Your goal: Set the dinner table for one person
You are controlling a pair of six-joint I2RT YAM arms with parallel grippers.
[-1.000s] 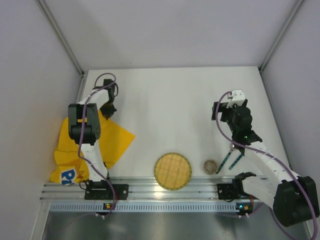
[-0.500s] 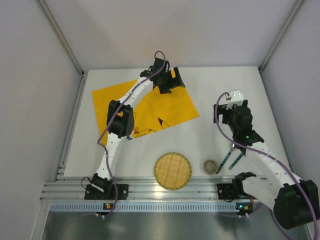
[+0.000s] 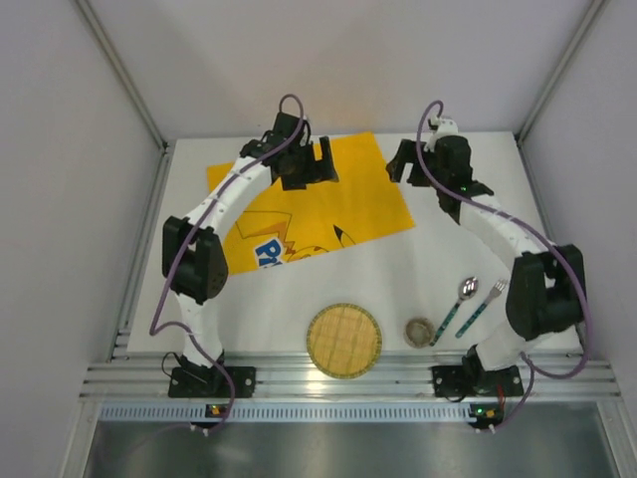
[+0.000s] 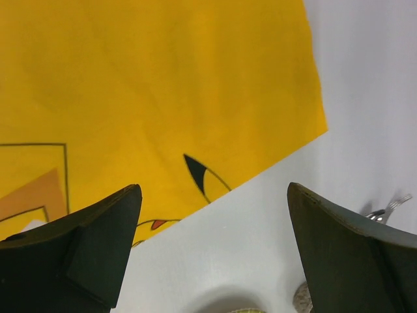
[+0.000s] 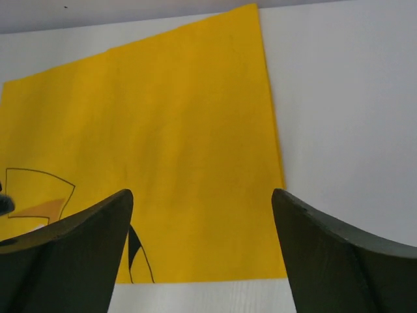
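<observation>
The dinner table (image 3: 328, 284) is a white worktop. A yellow-orange cartoon-printed mat (image 3: 318, 204) lies flat on its far middle. My left gripper (image 3: 317, 159) hovers over the mat's far edge, open and holding nothing. In the left wrist view the open left gripper (image 4: 213, 190) frames the mat (image 4: 156, 91) and bare table (image 4: 260, 228). My right gripper (image 3: 400, 159) is open and empty by the mat's far right corner. The right wrist view looks between the right gripper's (image 5: 202, 193) spread fingers onto the mat (image 5: 169, 130).
Near the front rail sit a round woven plate (image 3: 344, 340) and a small round cup (image 3: 419, 332). A spoon (image 3: 458, 304) and a fork (image 3: 483, 304) lie just right of them. An aluminium rail (image 3: 328, 378) runs along the front; grey walls enclose the other sides.
The mat went from crumpled at the left edge to spread flat at the back. My left gripper has opened and let it go. The right arm swung up to the mat's far right corner.
</observation>
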